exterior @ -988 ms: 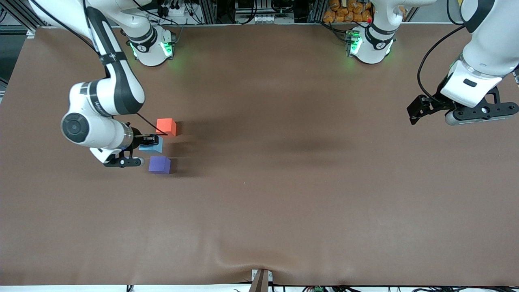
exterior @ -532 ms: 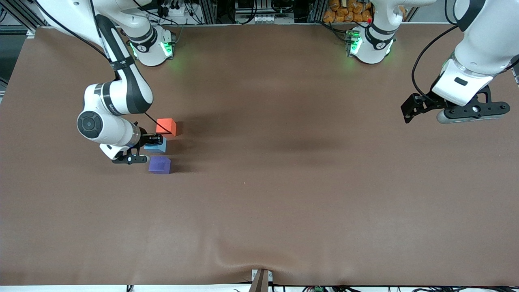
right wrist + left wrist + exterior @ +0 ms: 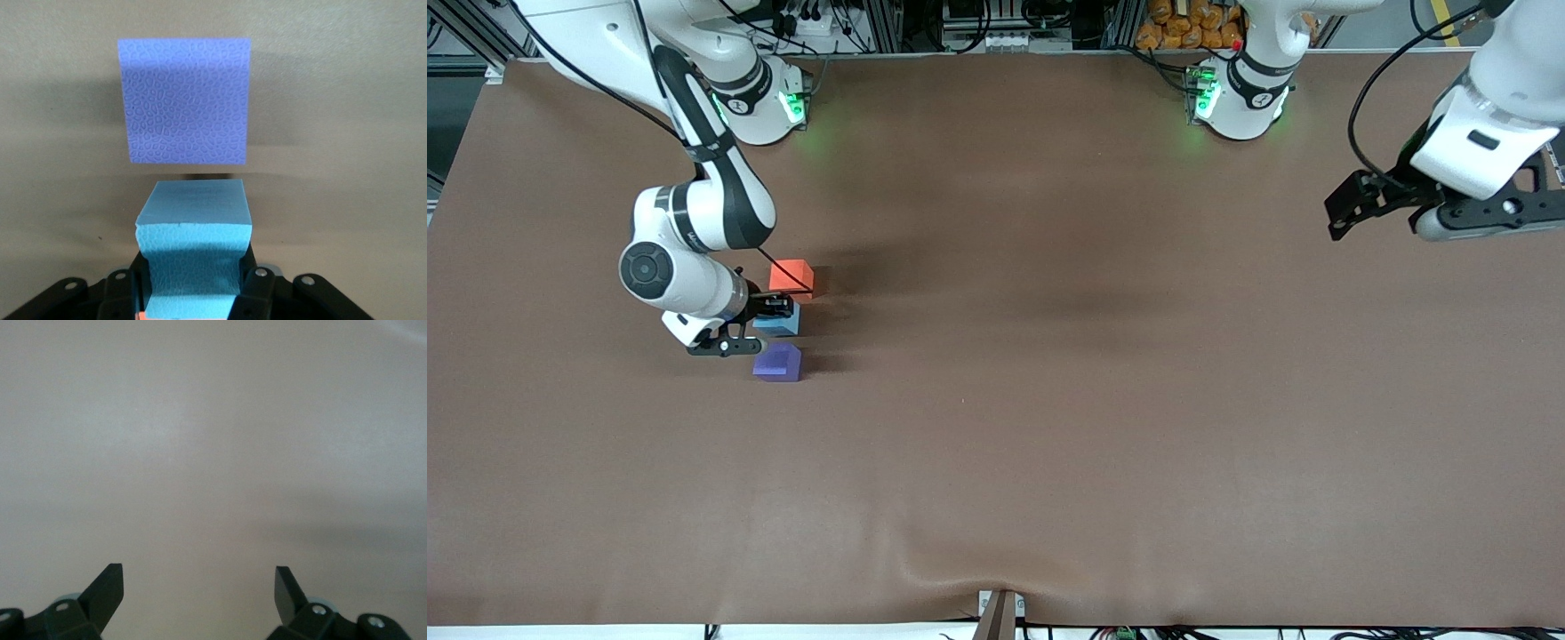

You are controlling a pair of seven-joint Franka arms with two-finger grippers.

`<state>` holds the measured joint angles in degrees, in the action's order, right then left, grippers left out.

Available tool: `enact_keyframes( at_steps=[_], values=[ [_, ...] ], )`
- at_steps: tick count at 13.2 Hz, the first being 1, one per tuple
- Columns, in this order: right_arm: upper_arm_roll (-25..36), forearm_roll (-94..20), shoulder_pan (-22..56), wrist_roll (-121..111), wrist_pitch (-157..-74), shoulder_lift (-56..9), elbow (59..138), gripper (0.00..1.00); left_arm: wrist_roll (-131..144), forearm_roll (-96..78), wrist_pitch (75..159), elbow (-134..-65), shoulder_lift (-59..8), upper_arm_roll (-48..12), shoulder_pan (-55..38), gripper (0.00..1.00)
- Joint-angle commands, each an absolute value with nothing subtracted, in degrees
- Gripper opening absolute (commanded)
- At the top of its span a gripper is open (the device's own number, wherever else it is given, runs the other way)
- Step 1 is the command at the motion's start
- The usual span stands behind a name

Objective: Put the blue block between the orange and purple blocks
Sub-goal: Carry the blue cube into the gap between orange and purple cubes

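Nearest the front camera of the three, the matte violet-purple cube (image 3: 776, 363) sits toward the right arm's end of the brown table (image 3: 1049, 427). Just farther, the small light sky-blue matte cube (image 3: 781, 323) is clamped by the right gripper (image 3: 775, 309), fingers closed tight on its sides. Farthest is the bright orange-red matte cube (image 3: 792, 276).

Change over the last second: the right arm has carried the blue cube from a spot offset toward its own end of the table into line between the orange and purple cubes. The left gripper (image 3: 1347, 207) has lifted and drawn toward its base, over bare table.

Right wrist view only: the blue cube (image 3: 195, 257) is squeezed inward by the grip, and a narrow gap separates it from the purple cube (image 3: 183, 100).

Left wrist view only: left gripper (image 3: 199, 590) fingers wide apart, holding nothing.
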<state>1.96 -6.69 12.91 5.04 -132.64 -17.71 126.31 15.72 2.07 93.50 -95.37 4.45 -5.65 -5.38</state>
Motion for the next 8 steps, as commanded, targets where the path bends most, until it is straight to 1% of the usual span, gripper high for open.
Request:
enact_keyframes(
  at_steps=[1, 3, 7, 8],
  values=[
    [1.8, -6.1, 14.5, 6.0, -136.2, -17.9, 128.1, 0.00, 13.7, 0.7, 91.3, -95.0, 4.8, -5.9, -4.3, 1.00],
    [1.8, -6.1, 14.8, 6.0, -137.5, -19.1, 128.1, 0.00, 10.8, 0.7, 91.3, -95.0, 4.8, -5.9, -3.5, 1.00],
    [1.8, -6.1, 14.2, 5.9, -137.7, -19.2, 128.1, 0.00, 9.7, 0.9, 90.6, -94.8, 4.8, -5.8, -3.3, 1.00],
    [1.8, -6.1, 14.1, 6.0, -137.8, -19.5, 128.1, 0.03, 9.8, 0.9, 90.5, -94.8, 4.8, -5.8, -3.3, 1.00]
  ],
)
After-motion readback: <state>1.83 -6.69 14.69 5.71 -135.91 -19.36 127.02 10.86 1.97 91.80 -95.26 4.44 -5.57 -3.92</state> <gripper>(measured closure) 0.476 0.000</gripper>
